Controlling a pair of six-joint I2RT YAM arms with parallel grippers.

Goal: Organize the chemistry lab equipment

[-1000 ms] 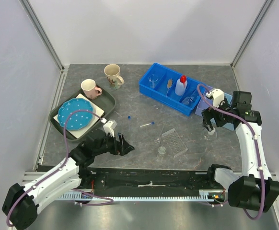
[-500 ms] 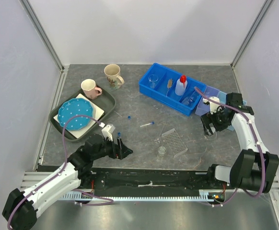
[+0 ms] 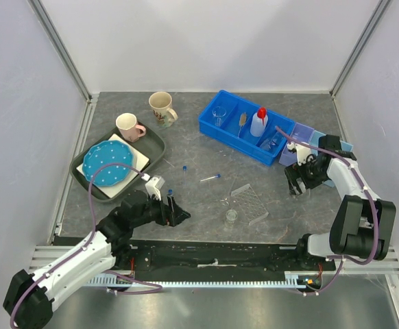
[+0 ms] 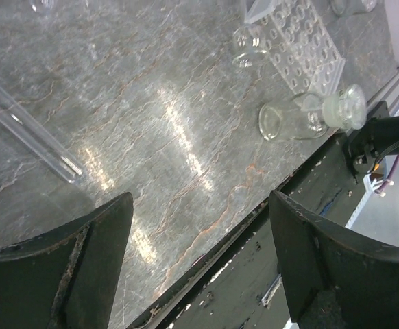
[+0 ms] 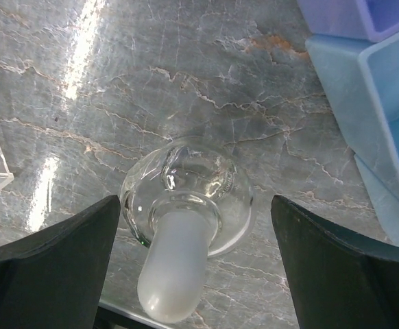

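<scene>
A round clear flask [image 5: 201, 179] with a frosted neck stands on the table. My right gripper [image 5: 196, 205] is open and straddles it, and neither finger touches the glass. In the top view the right gripper [image 3: 297, 184] is in front of the small bins. My left gripper [image 3: 175, 211] is open and empty, low over the near table edge. Ahead of the left gripper [image 4: 201, 205] lie a blue-capped tube [image 4: 29, 127], a small beaker [image 4: 306, 118] and the clear tube rack [image 4: 301, 42]. The blue bin [image 3: 232, 134] holds a beaker [image 3: 219, 114], the brush [image 3: 243, 122], the squeeze bottle [image 3: 258, 123] and the goggles [image 3: 271, 143].
A purple bin [image 5: 364, 15] and a light blue bin [image 5: 381, 103] stand just behind the flask. More tubes [image 3: 210, 177] lie mid-table. The dark tray [image 3: 155, 142] at the left carries the blue dotted plate [image 3: 109, 164] and a pink mug [image 3: 129, 126]. A beige mug [image 3: 161, 107] stands behind it.
The right arm has folded down and drawn its wrist low, so the open gripper now sits around the flask. The left gripper has barely moved.
</scene>
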